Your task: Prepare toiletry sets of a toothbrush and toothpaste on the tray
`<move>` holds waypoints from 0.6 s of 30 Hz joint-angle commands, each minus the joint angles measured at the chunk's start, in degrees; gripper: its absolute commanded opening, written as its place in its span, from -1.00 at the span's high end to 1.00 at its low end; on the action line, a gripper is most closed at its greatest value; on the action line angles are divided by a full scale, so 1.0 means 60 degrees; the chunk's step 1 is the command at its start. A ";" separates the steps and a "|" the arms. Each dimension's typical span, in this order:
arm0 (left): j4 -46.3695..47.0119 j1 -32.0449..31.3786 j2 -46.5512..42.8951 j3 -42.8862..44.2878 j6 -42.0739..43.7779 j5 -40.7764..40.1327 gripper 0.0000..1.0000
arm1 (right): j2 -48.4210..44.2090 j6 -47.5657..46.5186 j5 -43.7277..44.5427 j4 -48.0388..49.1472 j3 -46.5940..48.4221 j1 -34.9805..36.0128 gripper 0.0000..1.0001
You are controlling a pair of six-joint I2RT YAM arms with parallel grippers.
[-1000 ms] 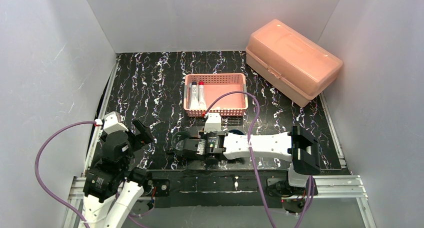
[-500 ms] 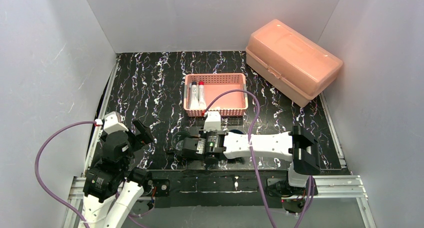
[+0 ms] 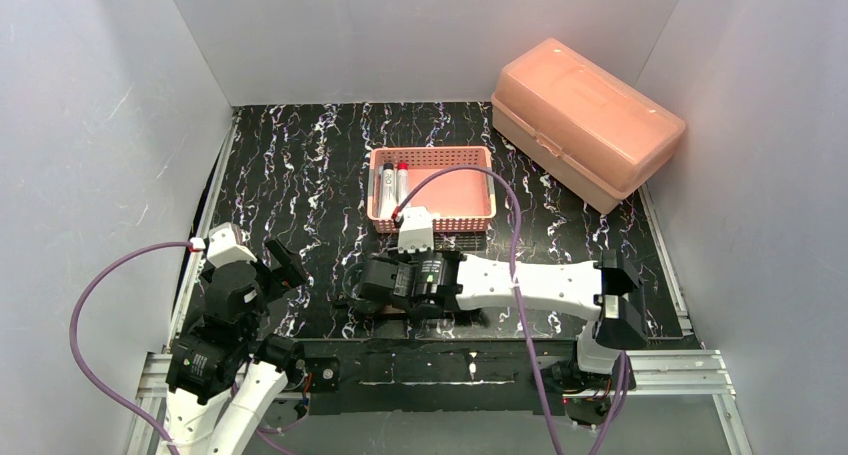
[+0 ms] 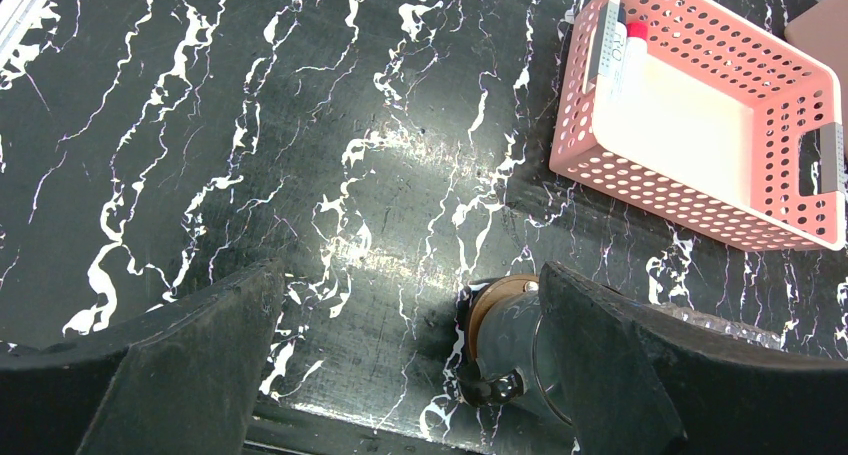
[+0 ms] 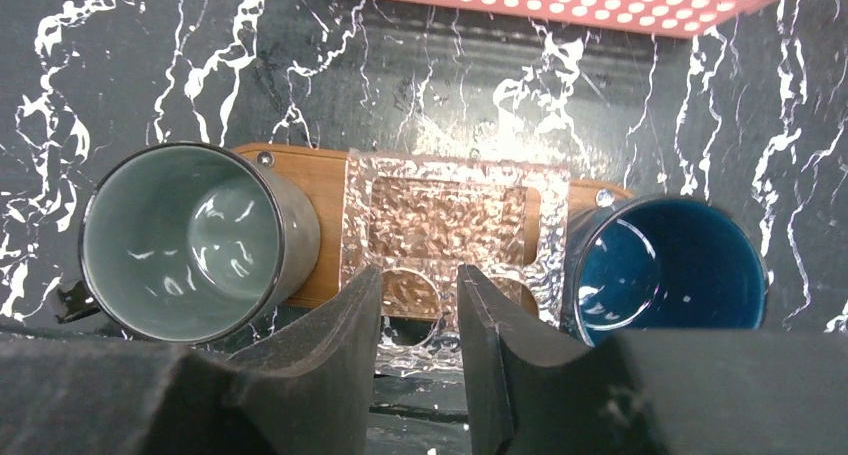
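In the right wrist view two empty cups and a holder stand in a row on the brown wooden tray point(image 5: 322, 180): a grey-green cup point(image 5: 190, 240), a clear rectangular holder point(image 5: 450, 220) and a dark blue mug point(image 5: 665, 265). My right gripper point(image 5: 418, 310) hovers over the holder's near edge, open, with a gap at each finger and nothing held. My left gripper point(image 4: 410, 375) is wide open and empty, just left of the grey-green cup point(image 4: 510, 340). Two white toothpaste tubes point(image 3: 395, 187) lie in the pink basket. I cannot make out a toothbrush.
The pink mesh basket point(image 3: 440, 213) sits just behind the tray. A large salmon lidded box point(image 3: 585, 120) stands at the back right. White walls close in the black marbled table on three sides. My right arm point(image 3: 530, 285) lies across the tray in the top view.
My right jaws have parted from nearly shut to apart. The right wrist has risen slightly. The left arm has not moved.
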 commanded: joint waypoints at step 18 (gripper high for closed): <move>0.0053 -0.0089 0.0295 -0.0017 -0.0018 -0.0103 -0.99 | -0.0125 -0.5299 -0.3042 0.3367 0.1075 -0.3396 0.11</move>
